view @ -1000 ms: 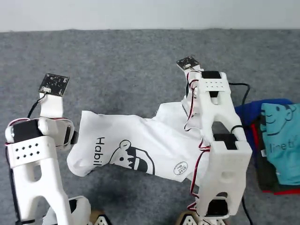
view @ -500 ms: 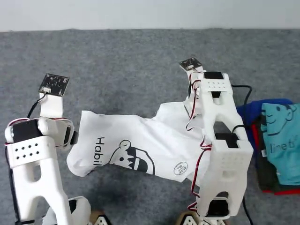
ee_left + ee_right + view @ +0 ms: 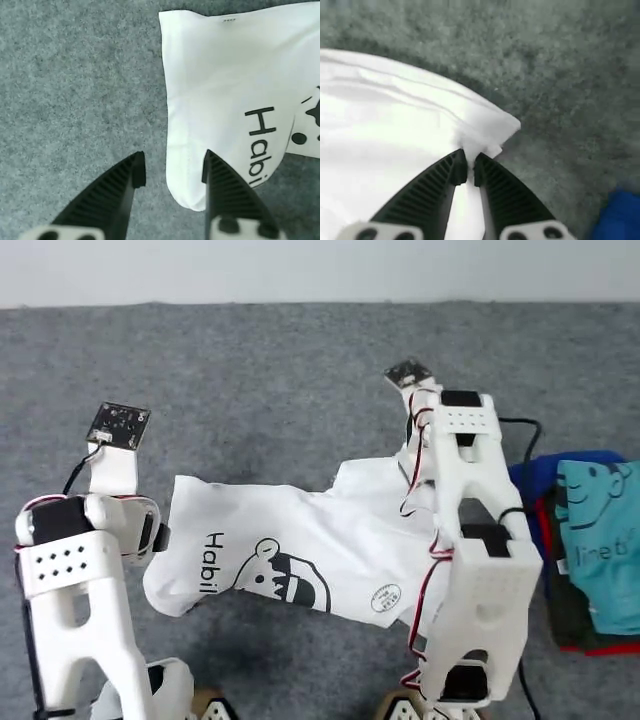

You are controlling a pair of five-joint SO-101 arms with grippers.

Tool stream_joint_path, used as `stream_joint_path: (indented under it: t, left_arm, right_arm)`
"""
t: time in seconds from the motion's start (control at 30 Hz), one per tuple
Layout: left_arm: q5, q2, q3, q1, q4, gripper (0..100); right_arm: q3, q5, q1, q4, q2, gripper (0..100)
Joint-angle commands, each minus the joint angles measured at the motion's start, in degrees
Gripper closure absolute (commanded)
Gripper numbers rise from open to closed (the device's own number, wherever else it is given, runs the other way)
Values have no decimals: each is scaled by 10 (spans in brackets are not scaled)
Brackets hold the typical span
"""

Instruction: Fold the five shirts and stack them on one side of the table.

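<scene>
Grey felt-like table cover (image 3: 250, 370), speckled, across the whole work surface. Backs onto a plain white wall (image 3: 300, 270) along a straight far edge. Thin black cable (image 3: 530, 425) looping over the cover, right side of the high view.

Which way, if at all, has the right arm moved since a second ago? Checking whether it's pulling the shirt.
Yes. In the high view the right arm has shifted slightly toward the stack; the shirt looks unmoved.
</scene>
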Motion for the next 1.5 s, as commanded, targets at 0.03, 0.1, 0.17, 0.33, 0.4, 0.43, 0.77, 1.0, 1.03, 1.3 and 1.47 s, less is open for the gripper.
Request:
stream_joint_path:
  t: [0.03, 0.1, 0.17, 0.33, 0.4, 0.43, 0.77, 1.0, 1.03, 1.3, 1.47]
  left_arm:
    - [7, -12, -3, -4, -7, 811]
    - [7, -12, -6, -4, -8, 811]
    - [9, -13, -7, -4, -21, 811]
    - [57, -10, -20, -4, -67, 811]
    - [61, 11, -44, 7, -66, 811]
    - [61, 30, -58, 16, -61, 811]
    - [90, 404, -374, 113, -39, 810]
    - [98, 622, -591, 115, 91, 810]
    - [98, 639, -608, 115, 105, 810]
    - [96, 699, -655, 131, 127, 814]
    - [96, 714, -655, 164, 124, 815]
  right_arm:
    - [-7, 4, 0, 30, -124, 988]
    - [-7, 4, 0, 48, -168, 988]
    - [-7, 4, 0, 60, -209, 988]
    - [-3, 4, 0, 95, -255, 988]
    - [-3, 4, 0, 108, -255, 988]
    - [-3, 4, -1, 109, -254, 988]
    - [31, 3, -34, 103, -259, 988]
    - [31, 3, -21, 104, -258, 988]
    - [31, 3, -21, 104, -258, 988]
    - [31, 3, -24, 103, -255, 988]
    - [31, 3, -22, 103, -254, 988]
